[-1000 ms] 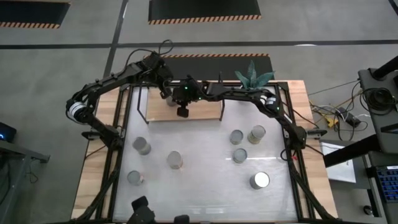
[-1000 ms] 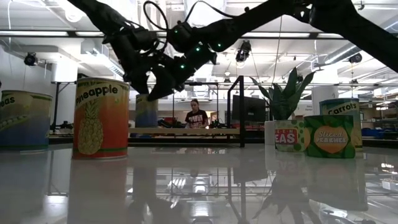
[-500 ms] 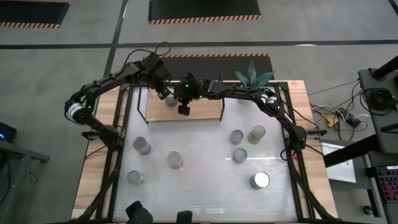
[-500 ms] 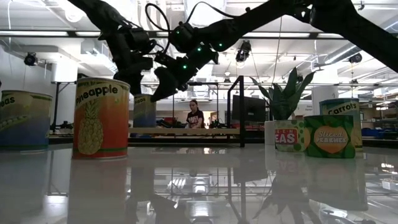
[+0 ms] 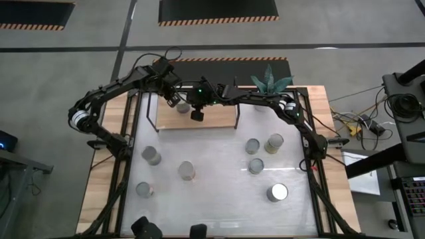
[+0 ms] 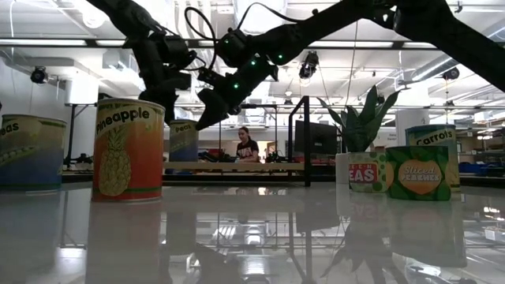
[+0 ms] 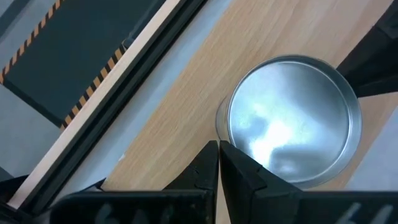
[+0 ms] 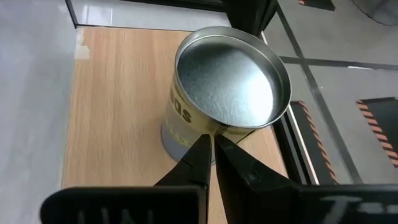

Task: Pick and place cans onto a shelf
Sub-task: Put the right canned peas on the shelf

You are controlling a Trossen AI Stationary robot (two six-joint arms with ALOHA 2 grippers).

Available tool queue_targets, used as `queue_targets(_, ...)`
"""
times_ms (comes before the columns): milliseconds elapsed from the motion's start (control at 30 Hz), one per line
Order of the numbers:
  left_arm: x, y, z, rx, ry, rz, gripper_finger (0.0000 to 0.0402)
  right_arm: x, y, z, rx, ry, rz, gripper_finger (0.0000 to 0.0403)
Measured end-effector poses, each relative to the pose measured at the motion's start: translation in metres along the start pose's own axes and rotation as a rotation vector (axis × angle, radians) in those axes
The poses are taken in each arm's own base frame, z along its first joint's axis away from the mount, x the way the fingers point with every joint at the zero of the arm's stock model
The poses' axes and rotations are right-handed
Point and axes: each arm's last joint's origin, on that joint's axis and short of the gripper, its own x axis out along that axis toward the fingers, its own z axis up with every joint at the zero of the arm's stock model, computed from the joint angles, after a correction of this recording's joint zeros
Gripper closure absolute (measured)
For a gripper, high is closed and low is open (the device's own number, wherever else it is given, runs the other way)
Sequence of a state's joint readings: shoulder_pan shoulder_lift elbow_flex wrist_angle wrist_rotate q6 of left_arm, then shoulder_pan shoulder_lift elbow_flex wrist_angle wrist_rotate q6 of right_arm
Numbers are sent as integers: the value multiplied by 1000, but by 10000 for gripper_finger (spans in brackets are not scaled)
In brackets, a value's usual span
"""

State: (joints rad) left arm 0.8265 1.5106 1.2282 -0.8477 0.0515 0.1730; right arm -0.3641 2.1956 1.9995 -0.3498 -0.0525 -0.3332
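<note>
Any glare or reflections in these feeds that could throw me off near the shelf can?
Left wrist view: the can top shows bright, patchy glare. Right wrist view: the same lid has a bright hotspot on its right side. Low view: the glossy tabletop mirrors the cans and the ceiling lights; both arms are dark silhouettes against the lit room. High view: even light, with one shiny can top near the front right.

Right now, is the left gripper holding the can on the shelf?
No, the left gripper is shut with nothing between its fingers, just beside the can standing on the shelf.
</note>
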Motion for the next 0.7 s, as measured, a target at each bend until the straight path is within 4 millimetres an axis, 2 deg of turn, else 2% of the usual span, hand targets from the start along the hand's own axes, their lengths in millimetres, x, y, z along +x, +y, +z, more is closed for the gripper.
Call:
queue_targets(233, -8, 1, 2, -2, 20, 38, 402, -2, 2, -3, 13, 54, 19, 390)
queue_targets(400, -18, 1, 8, 0, 2, 43, 402, -15, 3, 3, 25, 74, 29, 390)
queue_targets(533, -23, -6, 10, 20, -23, 12, 402, -38, 7, 10, 31, 104, 47, 390)
queue_targets(700, -32, -24, 11, 74, -60, -16, 402, -79, 18, 20, 22, 94, 65, 390)
